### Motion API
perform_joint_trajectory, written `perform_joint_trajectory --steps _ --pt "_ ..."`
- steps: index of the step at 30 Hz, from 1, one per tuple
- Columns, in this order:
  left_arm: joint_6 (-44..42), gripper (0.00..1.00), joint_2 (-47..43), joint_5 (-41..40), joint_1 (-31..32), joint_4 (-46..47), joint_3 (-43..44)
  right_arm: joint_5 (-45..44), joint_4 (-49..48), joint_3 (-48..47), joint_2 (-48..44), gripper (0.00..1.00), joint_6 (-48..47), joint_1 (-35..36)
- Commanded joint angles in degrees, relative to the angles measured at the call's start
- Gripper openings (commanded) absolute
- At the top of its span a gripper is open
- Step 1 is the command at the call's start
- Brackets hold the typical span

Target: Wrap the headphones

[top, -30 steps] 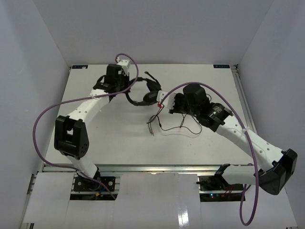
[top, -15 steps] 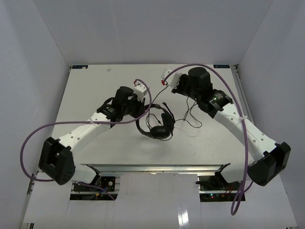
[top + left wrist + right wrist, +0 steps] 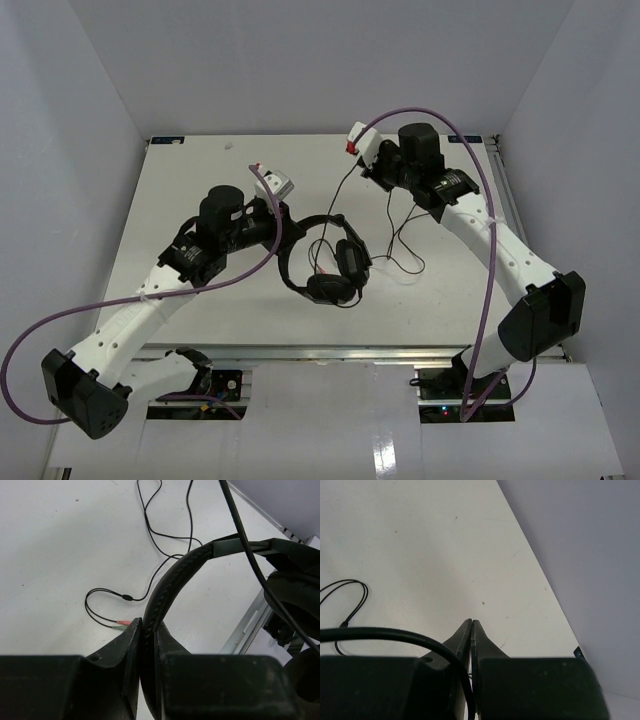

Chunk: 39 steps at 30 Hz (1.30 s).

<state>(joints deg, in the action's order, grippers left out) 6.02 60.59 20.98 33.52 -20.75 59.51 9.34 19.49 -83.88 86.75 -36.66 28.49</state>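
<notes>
Black headphones (image 3: pixel 325 262) brought from upper frame to centre, L gripper (image 3: pixel 146 630) clamped on headband (image 3: pixel 175 575); R gripper (image 3: pixel 471 626), pinching cable (image 3: pixel 239 530), risen to upper right: cable drawn out, winding prob. can begin.

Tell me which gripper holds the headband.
The left gripper: its jaws clamp the headband, while the right gripper pinches only the thin cable.

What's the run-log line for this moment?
task: wrap headphones | left end effector: shut on headband | right end effector: shut on cable | plugs: on table
</notes>
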Motion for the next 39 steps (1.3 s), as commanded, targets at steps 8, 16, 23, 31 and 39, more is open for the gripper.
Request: perform_joint_trajectory --steps 8,16,23,31,39 --pt "5.18 0.0 -4.4 -0.15 0.14 -0.11 13.91 15.06 -1.65 6.22 3.54 0.08 11.05 -7.47" --pt "13.71 0.0 0.92 2.27 0.14 8.37 20.28 34.02 -4.1 9.17 2.79 0.08 15.98 -7.58" --pt "21.73 0.0 7.08 -3.22 0.14 19.0 23.97 55.68 -15.82 11.94 0.4 0.08 27.85 -6.31" --pt "26.77 0.0 17.63 -14.06 0.14 23.11 36.24 65.61 -40.88 15.06 1.67 0.08 49.86 1.19" --pt "22.12 0.0 22.75 -28.36 -0.66 19.72 45.56 67.8 -73.86 24.09 0.93 0.14 74.73 3.94"
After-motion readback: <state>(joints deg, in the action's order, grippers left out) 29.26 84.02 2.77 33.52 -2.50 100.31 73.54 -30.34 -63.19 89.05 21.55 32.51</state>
